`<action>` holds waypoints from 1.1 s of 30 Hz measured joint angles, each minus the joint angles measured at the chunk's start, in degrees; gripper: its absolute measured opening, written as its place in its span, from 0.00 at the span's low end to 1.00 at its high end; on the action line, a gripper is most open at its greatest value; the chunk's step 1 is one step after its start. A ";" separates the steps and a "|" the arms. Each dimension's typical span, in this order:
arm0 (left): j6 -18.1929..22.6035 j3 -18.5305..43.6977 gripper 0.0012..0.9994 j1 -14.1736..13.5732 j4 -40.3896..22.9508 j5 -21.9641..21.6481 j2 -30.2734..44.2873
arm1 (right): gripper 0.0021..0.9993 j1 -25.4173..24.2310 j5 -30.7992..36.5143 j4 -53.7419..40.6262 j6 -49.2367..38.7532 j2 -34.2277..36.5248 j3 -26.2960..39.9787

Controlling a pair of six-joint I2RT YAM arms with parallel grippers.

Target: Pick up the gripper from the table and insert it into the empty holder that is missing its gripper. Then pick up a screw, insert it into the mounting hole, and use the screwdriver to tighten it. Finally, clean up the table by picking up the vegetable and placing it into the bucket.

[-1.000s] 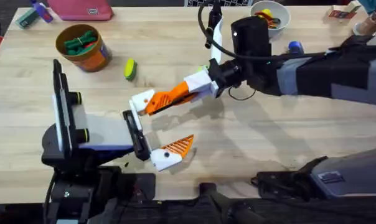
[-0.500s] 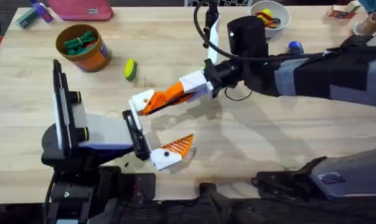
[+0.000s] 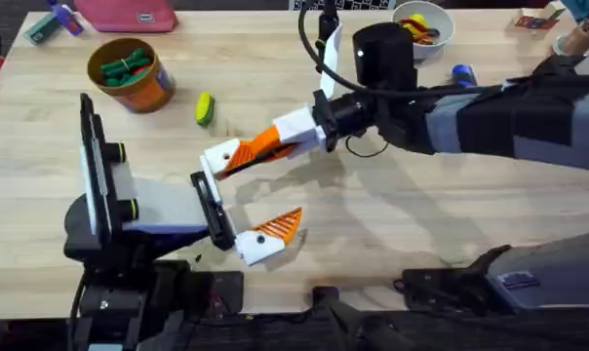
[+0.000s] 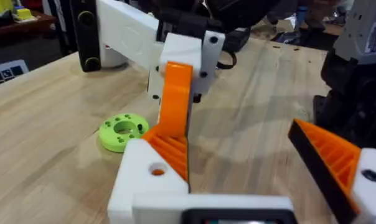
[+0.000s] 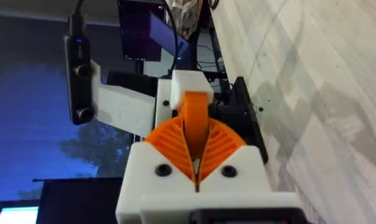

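My right gripper (image 3: 248, 154) reaches across from the right and is shut with nothing in it. In the right wrist view my ribbed pads (image 5: 169, 144) are closed together, and their far end meets the white holder (image 5: 188, 84). The holder (image 3: 215, 160) is the far block of my left gripper (image 3: 267, 187), which stands open. In the left wrist view my right fingers meet the holder (image 4: 144, 180). The yellow-green vegetable (image 3: 205, 107) lies near the orange bucket (image 3: 131, 74).
A green disc with holes (image 4: 121, 130) lies on the wood just beyond the holder. A white bowl (image 3: 421, 21) with coloured bits stands at the far edge. A blue cylinder end (image 3: 461, 72) shows behind my right arm. A pink case (image 3: 129, 14) sits far left.
My right gripper has shifted slightly left, still shut. The left arm has barely moved.
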 joint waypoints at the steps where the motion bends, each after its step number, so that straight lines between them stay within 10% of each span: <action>1: -0.01 0.00 0.99 0.00 0.00 0.00 0.01 | 0.01 0.00 0.03 0.00 0.07 0.00 0.00; 17: -0.02 0.00 0.99 0.00 0.02 -0.11 0.00 | 0.01 0.04 0.17 0.02 0.20 0.00 0.00; 25: 0.00 0.00 0.99 -0.24 -0.13 1.04 0.01 | 0.90 0.96 2.18 0.10 0.35 0.07 0.00; 33: 0.00 0.00 0.99 -0.24 -0.15 1.16 0.00 | 0.93 1.01 3.19 0.13 0.39 0.07 0.00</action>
